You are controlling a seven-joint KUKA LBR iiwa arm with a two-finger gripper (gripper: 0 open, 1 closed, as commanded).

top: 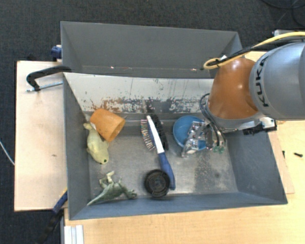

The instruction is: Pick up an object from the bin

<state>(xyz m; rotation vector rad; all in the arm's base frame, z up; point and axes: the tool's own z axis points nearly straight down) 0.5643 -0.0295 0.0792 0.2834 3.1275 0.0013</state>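
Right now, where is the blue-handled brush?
The brush lies mid-bin in the camera view, its handle ending beside the black round thing, with the orange cup to its left and the blue dish and gripper to its right.

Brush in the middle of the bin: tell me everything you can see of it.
The brush lies flat on the floor of the bin, near the middle, with its head toward the back wall and its handle toward the front. It has a white spine with greyish bristles on one side and dark ones on the other, and a blue, plastic-looking handle. The handle's end lies against a black round disc. The pincer is apart from it, on the view's right.
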